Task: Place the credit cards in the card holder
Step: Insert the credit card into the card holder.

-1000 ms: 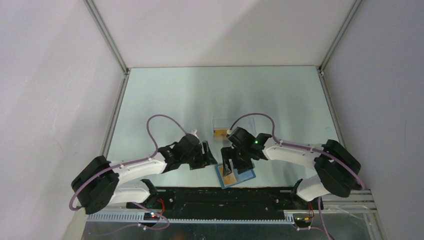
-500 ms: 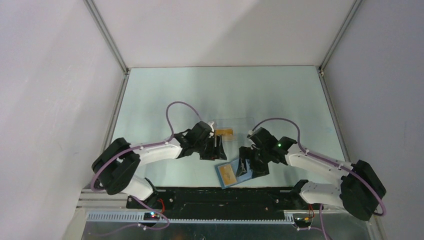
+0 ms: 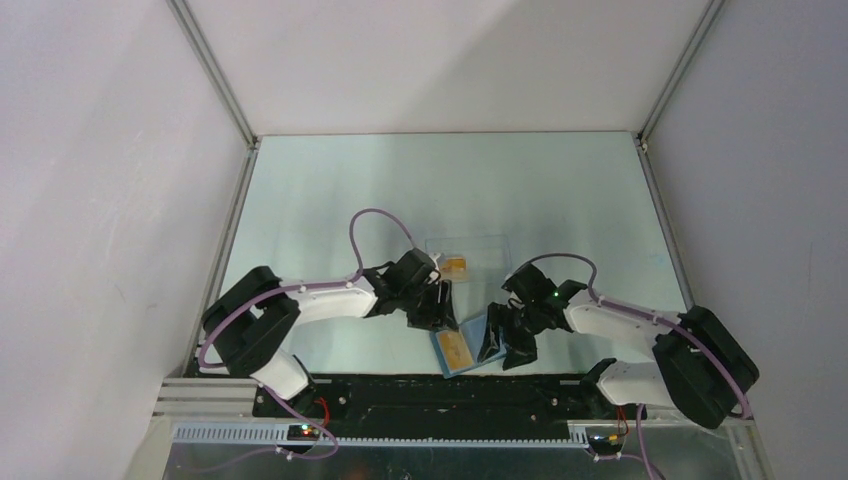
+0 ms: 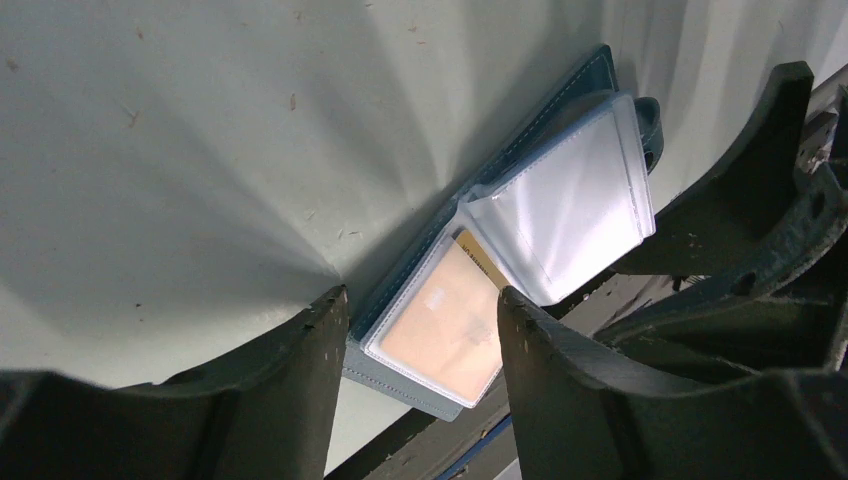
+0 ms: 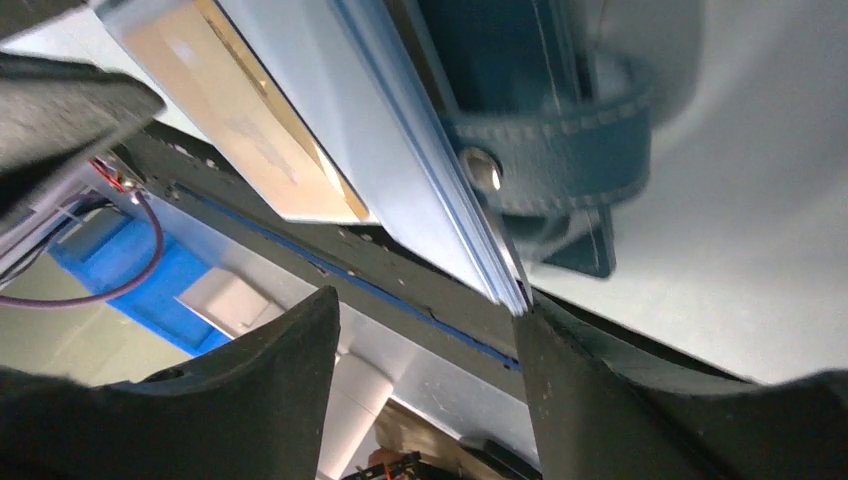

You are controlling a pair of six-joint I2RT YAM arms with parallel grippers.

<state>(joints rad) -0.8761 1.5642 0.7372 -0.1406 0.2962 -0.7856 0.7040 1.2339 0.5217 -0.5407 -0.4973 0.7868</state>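
Two hands: left hand (image 4: 420, 300) and right hand (image 5: 425, 305) were spread, grasping nothing.
holder (image 4: 570, 110): lay open, one card (image 4: 440, 325) sleeved.
box (image 3: 485, 245): probably held next card (image 3: 455, 266); pinning holder open first seemed wise.

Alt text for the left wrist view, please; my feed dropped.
An open blue card holder lies on the pale table, an orange card in one clear sleeve, framed by the open dark fingers of the left gripper.

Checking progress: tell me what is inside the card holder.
One clear sleeve of the card holder holds an orange-gold card; the raised sleeve looks empty. Anything beneath is covered.
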